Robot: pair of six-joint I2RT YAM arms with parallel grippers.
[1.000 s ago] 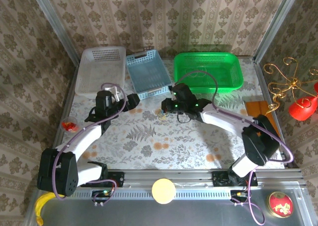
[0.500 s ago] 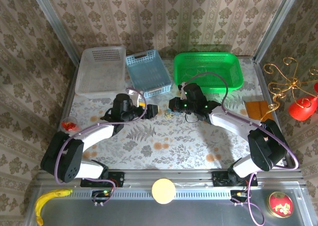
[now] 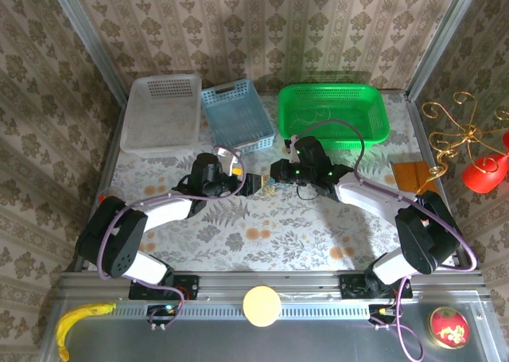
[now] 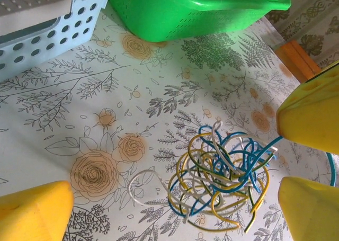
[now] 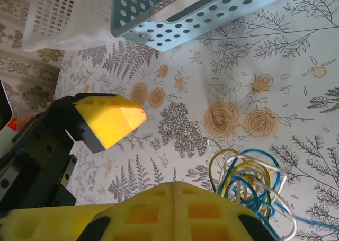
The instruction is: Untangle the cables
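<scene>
Several cables (image 4: 222,180) lie as one loose tangle of yellow, blue and pale strands on the bench (image 3: 262,227), about midway across it and just near of the green basket (image 3: 334,111). The left gripper (image 4: 175,198) reaches in from the left with its jaws spread wide, empty, one yellow finger on either side of the knot in its wrist view. The right gripper (image 5: 174,190) comes in from the right with its jaws pressed together; the strands bunch right at its tips, and they look pinched there, though the exact contact is hidden.

Risks, as I judge them: if the left gripper closes across the whole bundle instead of one loop, pulling apart would tighten the knot instead of freeing it. Thin cords can also slip out of a pinch, so the clump might simply drag across the cloth. With both grippers this close, the fingers could knock each other.

A pale floral cloth with ferns and roses covers the bench. At its far edge stand a white basket (image 3: 163,111), a light blue basket (image 3: 237,115) and the green one. Patterned damask wallpaper encloses the cell on three sides. A banana (image 3: 75,324) lies on the metal rail at the near left.
</scene>
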